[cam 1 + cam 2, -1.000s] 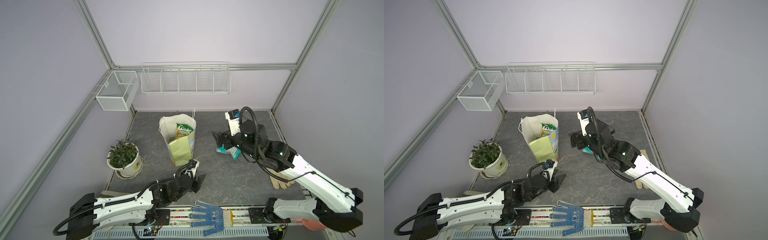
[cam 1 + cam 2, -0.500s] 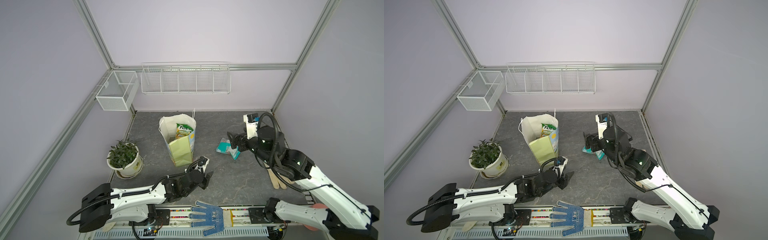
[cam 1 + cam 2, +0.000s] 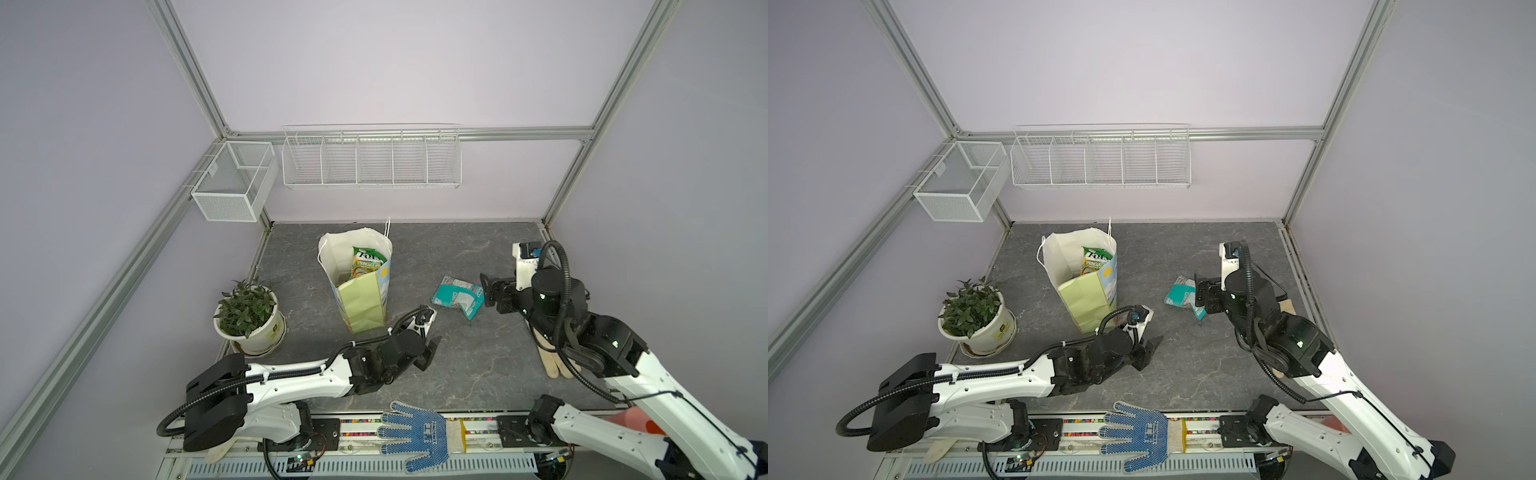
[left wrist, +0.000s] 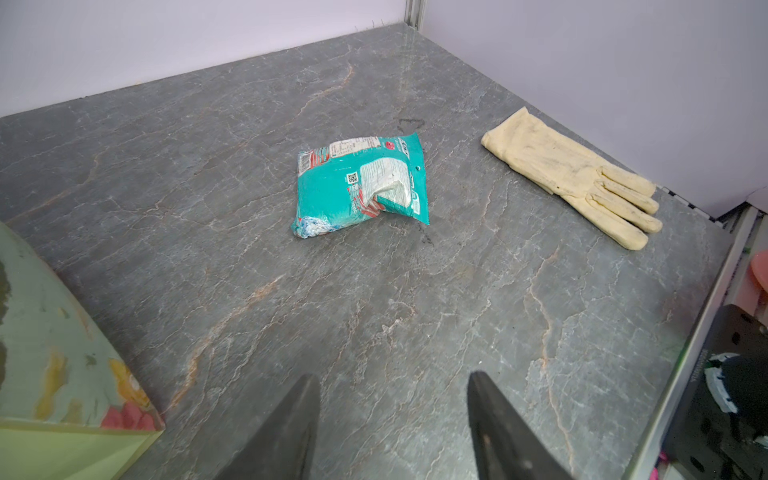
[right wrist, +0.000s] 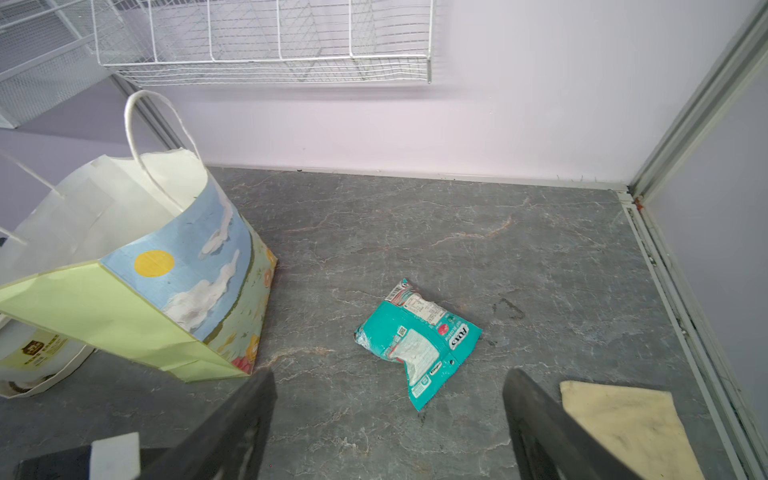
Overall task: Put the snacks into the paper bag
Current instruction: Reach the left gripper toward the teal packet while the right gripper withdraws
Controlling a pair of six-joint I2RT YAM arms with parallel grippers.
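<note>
The bag (image 3: pixel 361 299) stands left of centre, a green packet (image 3: pixel 366 262) upright inside it. Just in front, the left gripper (image 3: pixel 430 352) hangs with jaws partly apart, empty. Farther right a teal packet (image 3: pixel 457 296) lies on the table (image 3: pixel 457 374), just beside the right gripper (image 3: pixel 487 291), jaws wide and empty.

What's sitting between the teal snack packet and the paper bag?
Nothing. Only bare grey tabletop lies between the teal snack packet and the paper bag, as the right wrist view shows.
</note>
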